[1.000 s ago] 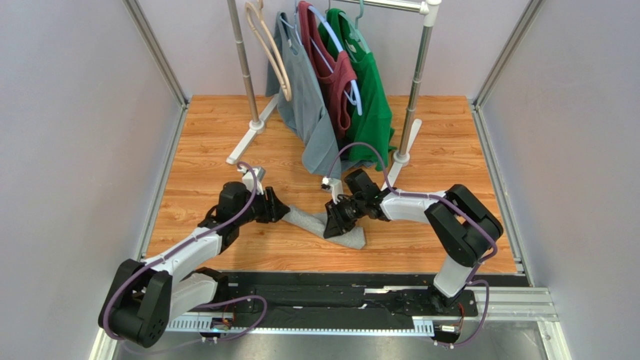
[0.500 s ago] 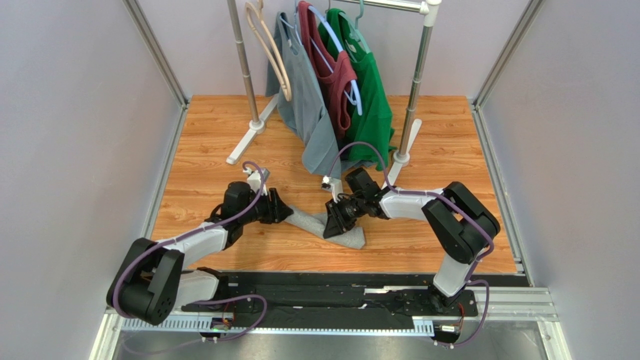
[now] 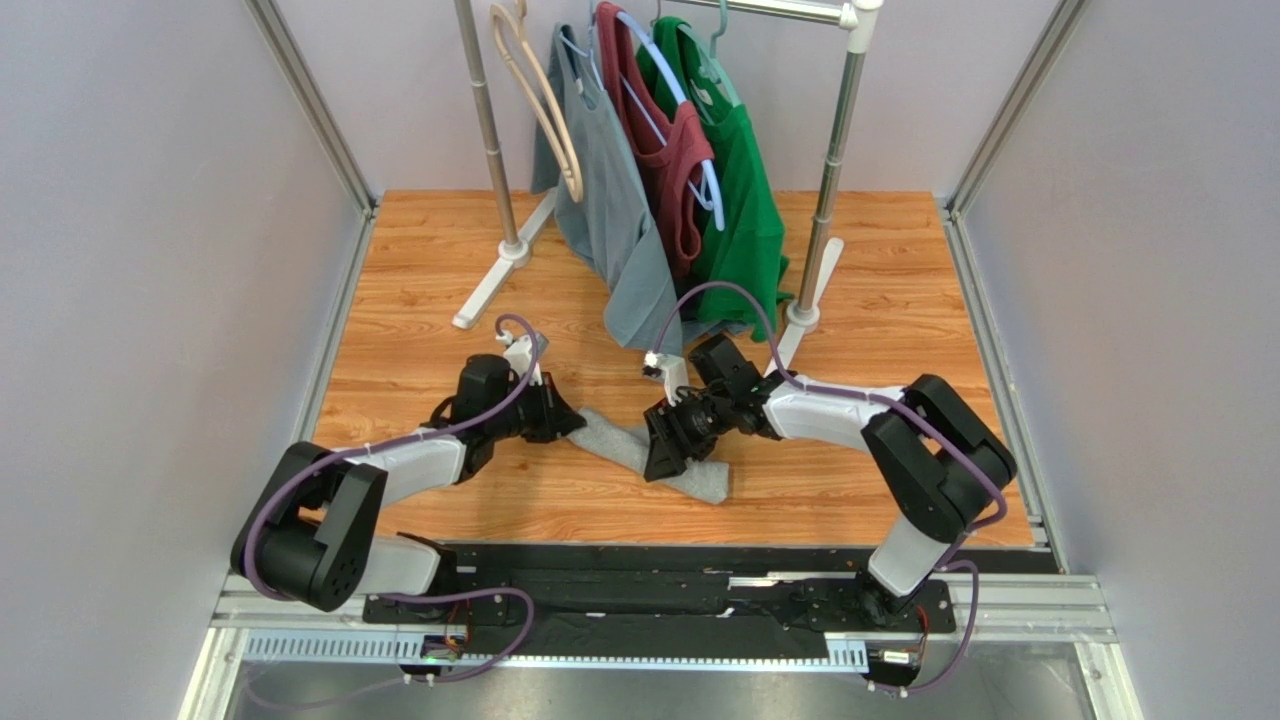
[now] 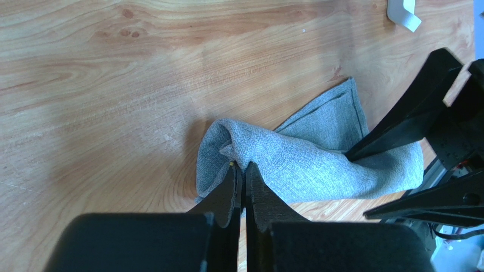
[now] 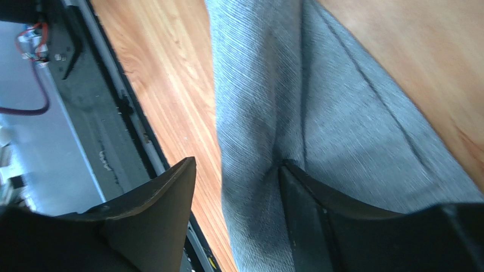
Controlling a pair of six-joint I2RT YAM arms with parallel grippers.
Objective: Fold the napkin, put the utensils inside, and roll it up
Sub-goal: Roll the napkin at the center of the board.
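Observation:
The grey napkin (image 3: 691,468) lies bunched into a narrow strip on the wooden table, between my two grippers. My left gripper (image 3: 577,426) is shut on the napkin's (image 4: 307,164) left end, pinching a raised fold between its tips (image 4: 241,168). My right gripper (image 3: 663,450) stands open at the strip's right part. In the right wrist view, one of its fingers (image 5: 318,215) presses into a crease of the napkin (image 5: 352,113), and the other finger (image 5: 159,209) hangs free over the table. The utensils are out of view.
A clothes rack stands at the back on white feet (image 3: 489,285), with a grey shirt (image 3: 609,195), a maroon one (image 3: 669,135) and a green one (image 3: 736,180) hanging low over the table. A black rail (image 3: 661,578) runs along the near edge.
My left gripper has closed on the napkin's left end, and its arm has swung slightly right. My right gripper has opened and let go of the cloth.

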